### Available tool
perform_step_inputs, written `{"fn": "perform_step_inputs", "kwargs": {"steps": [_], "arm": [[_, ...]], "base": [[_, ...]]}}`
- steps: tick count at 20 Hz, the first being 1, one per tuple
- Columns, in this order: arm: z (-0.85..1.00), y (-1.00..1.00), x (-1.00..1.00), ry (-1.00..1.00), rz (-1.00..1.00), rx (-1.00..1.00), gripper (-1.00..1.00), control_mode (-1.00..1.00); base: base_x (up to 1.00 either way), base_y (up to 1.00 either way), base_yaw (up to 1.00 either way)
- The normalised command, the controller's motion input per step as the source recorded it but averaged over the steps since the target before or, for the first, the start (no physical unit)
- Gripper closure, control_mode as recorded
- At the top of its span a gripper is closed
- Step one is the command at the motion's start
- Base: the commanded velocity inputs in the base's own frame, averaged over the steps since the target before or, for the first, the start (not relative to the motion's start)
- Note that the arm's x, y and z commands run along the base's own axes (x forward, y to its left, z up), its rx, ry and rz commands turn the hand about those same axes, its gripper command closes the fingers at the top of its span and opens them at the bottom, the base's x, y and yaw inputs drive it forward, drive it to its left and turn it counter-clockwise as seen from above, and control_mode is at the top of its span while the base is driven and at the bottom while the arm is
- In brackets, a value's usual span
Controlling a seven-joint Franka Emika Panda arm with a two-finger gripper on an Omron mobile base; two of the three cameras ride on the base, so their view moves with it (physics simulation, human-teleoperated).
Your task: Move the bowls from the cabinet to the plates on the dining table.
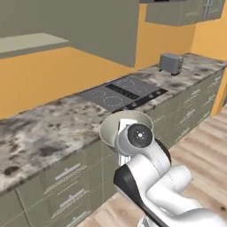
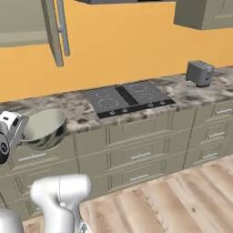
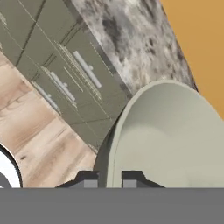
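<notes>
My gripper (image 3: 110, 179) is shut on the rim of an olive-tan bowl (image 3: 170, 135), one finger inside the wall and one outside. The bowl (image 2: 44, 129) hangs tilted in the air in front of the counter's drawers, at the far left of the right base view, with the gripper (image 2: 22, 129) on its left side. In the left base view the bowl (image 1: 111, 126) shows just behind my white wrist. The cabinet (image 2: 18, 20) stands open at the upper left, its door (image 2: 52, 32) swung out with a long silver handle. The plates and the dining table are out of view.
A speckled stone counter (image 1: 44, 128) runs along the orange wall over grey drawer units (image 2: 136, 150). On it are a black cooktop (image 2: 127, 99) and a grey toaster (image 2: 199, 73). Wood floor (image 2: 173, 200) lies in front. More wall cabinets (image 1: 102, 26) hang above.
</notes>
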Motion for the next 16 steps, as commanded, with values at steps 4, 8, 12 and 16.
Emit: {"fn": "perform_step_inputs", "kwargs": {"steps": [4, 8, 12, 16], "arm": [[0.00, 0.00, 0.00, 0.00, 0.00, 0.00, 1.00, 1.00], [0.00, 0.00, 0.00, 0.00, 0.00, 0.00, 1.00, 1.00], [0.00, 0.00, 0.00, 0.00, 0.00, 0.00, 1.00, 1.00], [0.00, 0.00, 0.00, 0.00, 0.00, 0.00, 1.00, 1.00]], "base": [[-0.35, 0.00, -0.79], [-0.51, 0.00, -0.77], [-0.71, 0.08, -0.75], [-0.79, 0.16, -0.73]]}}
